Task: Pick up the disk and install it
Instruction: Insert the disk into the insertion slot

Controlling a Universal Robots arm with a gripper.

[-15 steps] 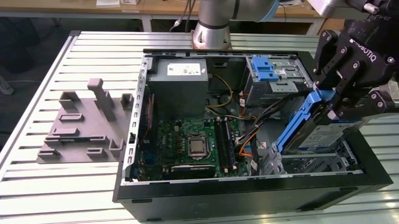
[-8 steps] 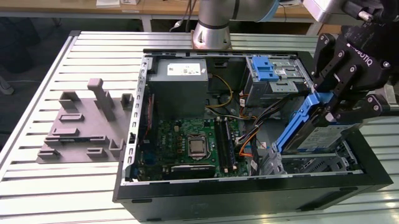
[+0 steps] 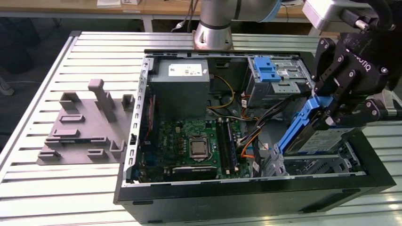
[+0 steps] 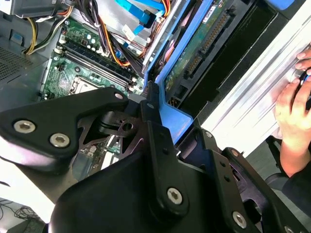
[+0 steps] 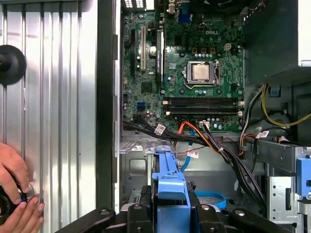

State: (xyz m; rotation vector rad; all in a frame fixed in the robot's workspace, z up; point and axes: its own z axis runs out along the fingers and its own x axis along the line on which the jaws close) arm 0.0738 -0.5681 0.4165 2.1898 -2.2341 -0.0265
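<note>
Fingers [image 3: 334, 109] of gripper [image 3: 325, 118] pinch the disk [image 3: 319, 139] by its blue carrier. It's tilted, at 4 o'clock in ext. view, lower end at drive bay [image 3: 317, 165]. Step: install; pickup done. Prob. needs carrier squared w/ bay rails.

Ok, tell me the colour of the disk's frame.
The frame is blue, around the silver disk; the exterior view shows it best.
</note>
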